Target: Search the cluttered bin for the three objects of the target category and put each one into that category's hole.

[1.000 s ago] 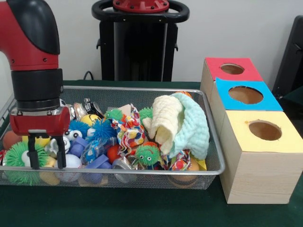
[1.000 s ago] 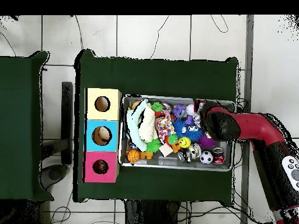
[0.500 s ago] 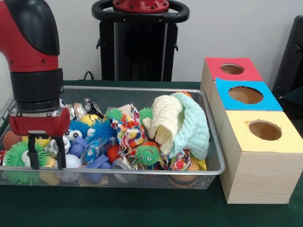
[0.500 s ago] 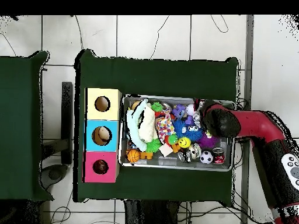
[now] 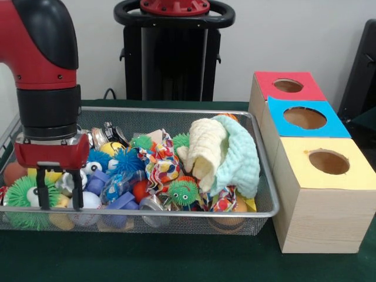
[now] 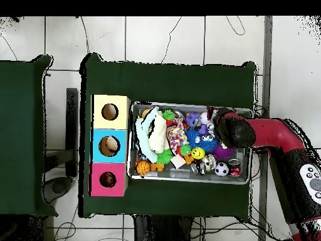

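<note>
**A:** What stands at the far left of the front view?

**B:** The red and black arm (image 5: 44, 70) comes down over the left end of the wire bin (image 5: 258, 214). Its jaws (image 5: 59, 191) are open, one dark finger on each side of a gap, holding nothing and hanging just above a white ball (image 5: 88, 201) and a green spiky ball (image 5: 17, 194).

**A:** And moving right through the bin?

**B:** A heap of toys: a blue spiky ball (image 5: 120, 160), a patterned cloth (image 5: 160, 164), a green spiky ball with eyes (image 5: 183, 192), then a cream cloth (image 5: 208, 150) lying against a mint cloth (image 5: 244, 155) at the right end.

**A:** Where are the holes?

**B:** Right of the bin on the green bench (image 5: 176, 258), three wooden boxes stand touching in a row: yellow-topped box (image 5: 329, 161) nearest, blue-topped box (image 5: 305, 118) in the middle, red-topped box (image 5: 288, 86) farthest, each with one round hole.

**A:** Which toys belong to the target category?

**B:** That cannot be told; all the toys lie in the bin.
</note>
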Tool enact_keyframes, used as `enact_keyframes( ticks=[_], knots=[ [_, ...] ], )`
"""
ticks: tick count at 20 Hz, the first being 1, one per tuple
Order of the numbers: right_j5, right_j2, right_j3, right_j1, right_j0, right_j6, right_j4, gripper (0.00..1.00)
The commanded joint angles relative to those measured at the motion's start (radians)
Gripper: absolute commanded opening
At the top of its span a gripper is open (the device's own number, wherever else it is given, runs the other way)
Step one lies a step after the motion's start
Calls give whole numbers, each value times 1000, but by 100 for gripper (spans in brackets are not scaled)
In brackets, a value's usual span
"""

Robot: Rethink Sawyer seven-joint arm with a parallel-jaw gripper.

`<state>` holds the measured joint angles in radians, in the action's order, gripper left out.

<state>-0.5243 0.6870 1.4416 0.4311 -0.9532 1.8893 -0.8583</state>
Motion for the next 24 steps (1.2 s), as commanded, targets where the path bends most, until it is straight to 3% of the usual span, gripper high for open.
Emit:
enact_keyframes(
  ticks=[1, 14, 24],
  knots=[
    [-213, -197, 115, -121, 24, -164, -60, 100],
    [-159, -259, 166, -112, 74, -81, -11, 100],
    [-151, -284, 170, -128, 87, -71, 39, 100]
  ],
)
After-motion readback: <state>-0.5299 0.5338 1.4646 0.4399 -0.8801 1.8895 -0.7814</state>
